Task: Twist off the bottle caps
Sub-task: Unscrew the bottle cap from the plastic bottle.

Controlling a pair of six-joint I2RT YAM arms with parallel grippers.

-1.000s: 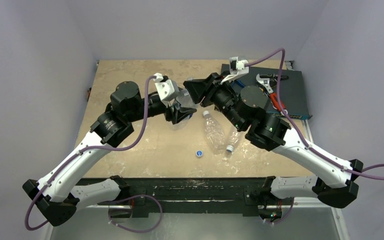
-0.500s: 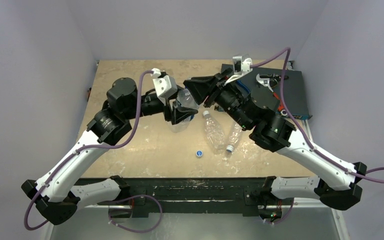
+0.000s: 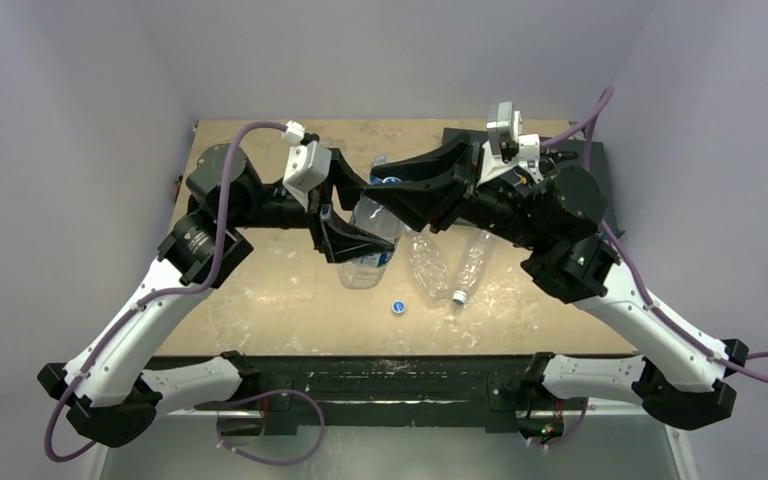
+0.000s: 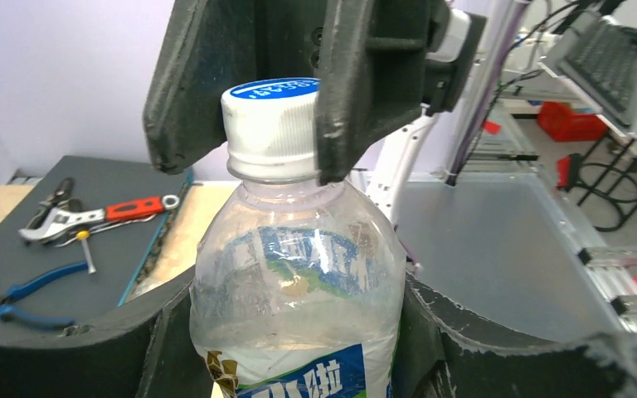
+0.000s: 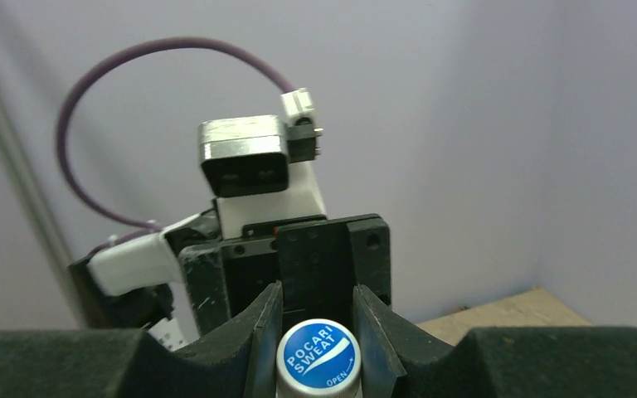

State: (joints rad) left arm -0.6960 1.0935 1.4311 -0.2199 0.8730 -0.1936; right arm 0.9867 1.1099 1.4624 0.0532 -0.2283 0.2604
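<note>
- Grip on the left: the left gripper (image 3: 358,246) has its jaws clamped around the body of the labelled bottle (image 4: 299,282), with one dark finger on each side of the label.
- The labelled bottle is clear plastic with a blue, white and green label. In the overhead view it is tilted, base toward the near edge and neck toward the far right. Whether its base touches the table (image 3: 260,160) I cannot tell.
- On that bottle's neck sits the screw cap (image 4: 269,112), white-sided with a blue top printed in white.
- The right gripper (image 3: 392,186) reaches in from the right of the labelled bottle. Its jaws pinch the screw cap, a finger pressed against either side.
- A loose cap (image 3: 398,306), blue with a white mark, lies on the table nearer than the labelled bottle's base and slightly right of it, not touching it.
- A crinkled bottle (image 3: 426,265) with no label lies on the table just right of the labelled bottle.
- A second crinkled bottle (image 3: 471,262) lies beside the first, farther right, with a white cap (image 3: 457,297) at its near end.
- A dark mat (image 4: 58,257) lies well to the right of the labelled bottle at the table's far corner. It carries a red-handled tool (image 4: 128,207) and blue-handled pliers (image 4: 21,298).
</note>
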